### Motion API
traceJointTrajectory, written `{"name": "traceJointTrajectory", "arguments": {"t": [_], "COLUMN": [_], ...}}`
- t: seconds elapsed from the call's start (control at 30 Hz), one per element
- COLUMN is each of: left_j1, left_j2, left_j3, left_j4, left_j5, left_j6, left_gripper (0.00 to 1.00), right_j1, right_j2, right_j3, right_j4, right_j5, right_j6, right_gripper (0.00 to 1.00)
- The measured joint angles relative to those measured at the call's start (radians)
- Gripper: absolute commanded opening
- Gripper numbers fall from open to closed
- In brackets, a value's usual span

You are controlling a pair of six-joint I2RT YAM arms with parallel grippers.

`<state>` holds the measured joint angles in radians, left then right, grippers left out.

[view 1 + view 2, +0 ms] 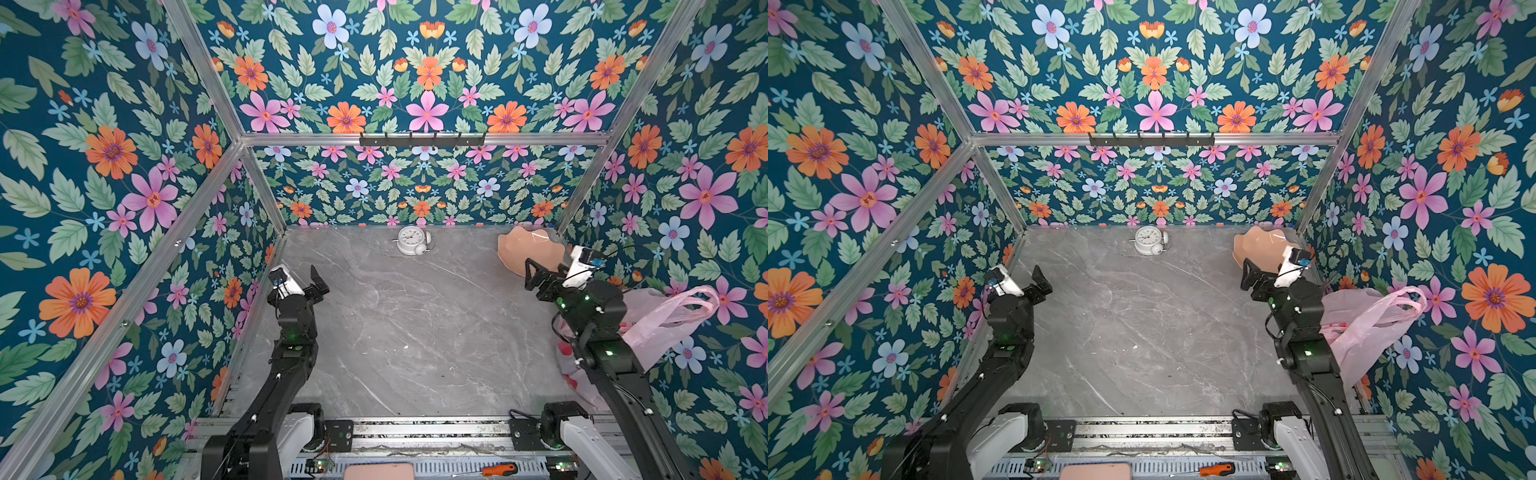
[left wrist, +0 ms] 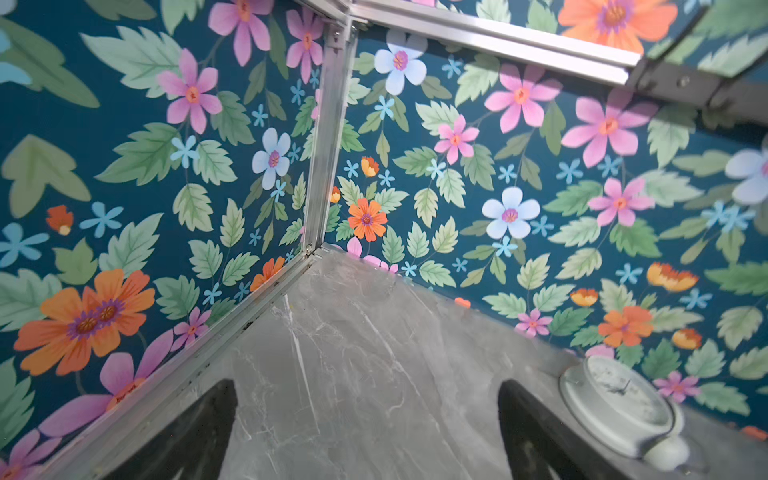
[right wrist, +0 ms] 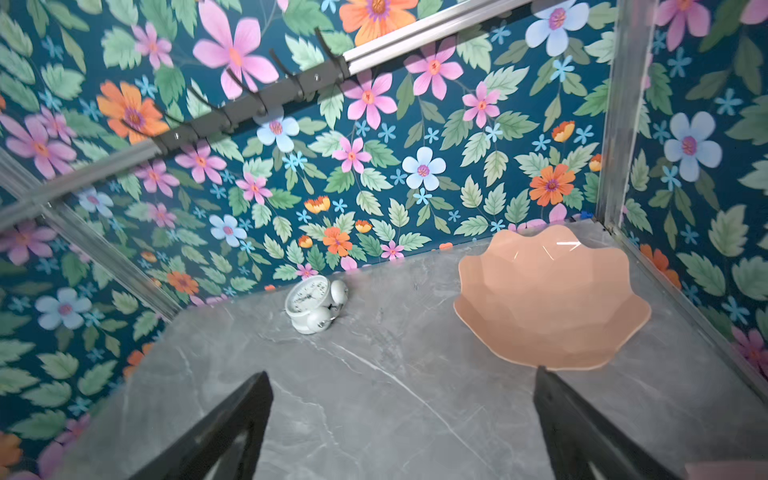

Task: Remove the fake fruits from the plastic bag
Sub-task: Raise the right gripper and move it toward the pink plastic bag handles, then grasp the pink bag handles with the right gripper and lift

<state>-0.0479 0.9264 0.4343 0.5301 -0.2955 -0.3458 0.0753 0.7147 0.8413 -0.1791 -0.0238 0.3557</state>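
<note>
So, plastic bag (image 1: 665,328) slumped at right edge of table (image 1: 415,332), half hidden behind right arm (image 1: 615,365), loop handles up. Can't see fake fruits, presumably inside. Film looks thin, crinkly, slippery, so I'd pinch handle loop. Left gripper (image 2: 368,382) and right gripper (image 3: 402,372) both spread wide, empty.

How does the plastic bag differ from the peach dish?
Material: the plastic bag is thin, crinkled, translucent pink film; the peach dish is rigid, opaque and glossy, with a scalloped rim.
Pose: the bag slumps by the right wall, partly hidden behind the right arm; the dish sits at the far right corner.
Contents: the dish is empty; what the bag holds cannot be made out.
Both sit on the right side, ungripped.
</note>
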Motion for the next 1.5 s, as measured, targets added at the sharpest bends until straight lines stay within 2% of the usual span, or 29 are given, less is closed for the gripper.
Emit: {"name": "traceJointTrajectory", "arguments": {"t": [0.1,0.2,0.33,0.4,0.47,0.57,0.7,0.8,0.9,1.1,1.4,1.5], "left_j1": [0.0,0.0,0.001,0.001,0.001,0.0,0.0,-0.001,-0.003,-0.005,-0.006,-0.007], "left_j2": [-0.071,-0.129,-0.173,-0.173,-0.161,-0.128,-0.086,-0.081,-0.095,-0.133,-0.167,-0.188], "left_j3": [0.044,0.047,0.002,-0.018,-0.026,-0.031,-0.034,-0.029,-0.028,-0.032,-0.05,-0.063], "left_j4": [-0.18,-0.316,-0.393,-0.399,-0.401,-0.392,-0.386,-0.38,-0.377,-0.378,-0.395,-0.396], "left_j5": [-0.02,-0.01,0.1,0.18,0.243,0.312,0.389,0.429,0.444,0.449,0.449,0.449], "left_j6": [-0.163,-0.299,-0.347,-0.351,-0.341,-0.328,-0.324,-0.324,-0.323,-0.308,-0.306,-0.306], "left_gripper": [1.0,1.0,1.0,1.0,1.0,1.0,1.0,1.0,1.0,1.0,0.99,0.99], "right_j1": [0.0,0.0,0.0,0.0,0.0,0.0,0.0,-0.005,-0.057,-0.298,-0.356,-0.438], "right_j2": [-0.039,-0.129,-0.236,-0.223,-0.185,-0.114,-0.063,-0.041,-0.014,0.047,0.098,0.121], "right_j3": [0.103,0.113,0.142,0.205,0.272,0.355,0.367,0.362,0.38,0.386,0.337,0.325], "right_j4": [-0.188,-0.327,-0.454,-0.527,-0.608,-0.724,-0.8,-0.805,-0.805,-0.763,-0.625,-0.589], "right_j5": [-0.007,0.01,0.083,0.176,0.274,0.477,0.705,0.832,0.894,0.829,0.741,0.679], "right_j6": [0.069,0.136,0.146,0.149,0.149,0.145,0.131,0.107,0.082,0.056,0.048,0.05], "right_gripper": [0.99,0.99,0.94,0.92,0.96,0.99,0.99,0.99,0.99,0.99,0.87,0.82]}}
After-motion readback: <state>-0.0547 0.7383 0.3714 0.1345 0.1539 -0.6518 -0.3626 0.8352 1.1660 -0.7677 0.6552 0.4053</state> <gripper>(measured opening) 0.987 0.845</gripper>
